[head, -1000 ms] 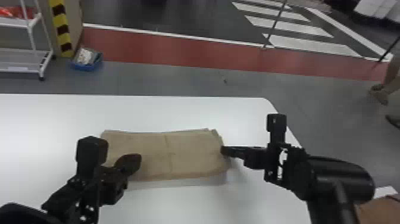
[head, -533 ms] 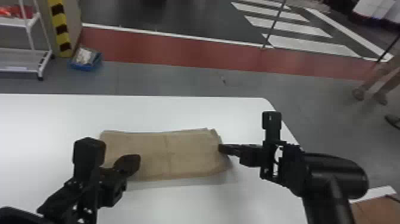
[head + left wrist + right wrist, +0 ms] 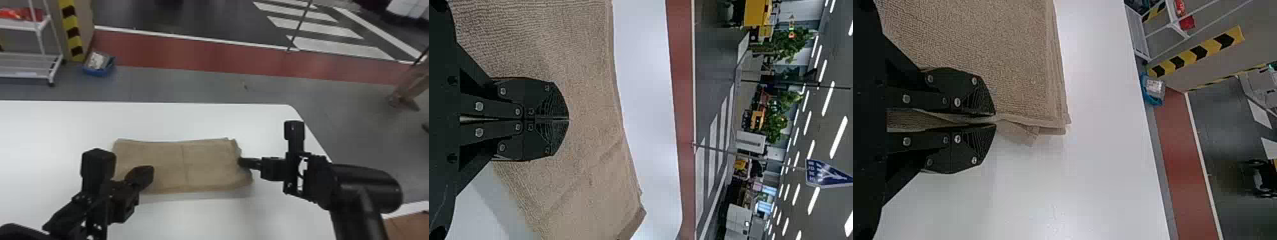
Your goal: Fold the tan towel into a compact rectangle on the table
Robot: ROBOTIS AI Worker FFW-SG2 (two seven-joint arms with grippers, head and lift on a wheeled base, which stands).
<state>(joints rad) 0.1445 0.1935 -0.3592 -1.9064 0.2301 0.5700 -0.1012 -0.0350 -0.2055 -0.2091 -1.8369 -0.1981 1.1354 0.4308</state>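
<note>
White desk [image 3: 198, 121] carries the tan towel [image 3: 198, 166], a folded flat rectangle whose long axis runs left to right. The right hand [image 3: 242, 162] grips its right end; the left hand [image 3: 148, 174] is closed over its left part. Beyond, a blue bin [image 3: 99, 72] holds pale stuff [image 3: 95, 60]; a white rack [image 3: 27, 75] bears red things [image 3: 19, 13].

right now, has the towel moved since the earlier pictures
No, the tan towel shows no clear shift either way; its gap to the table's far edge looks the same.
</note>
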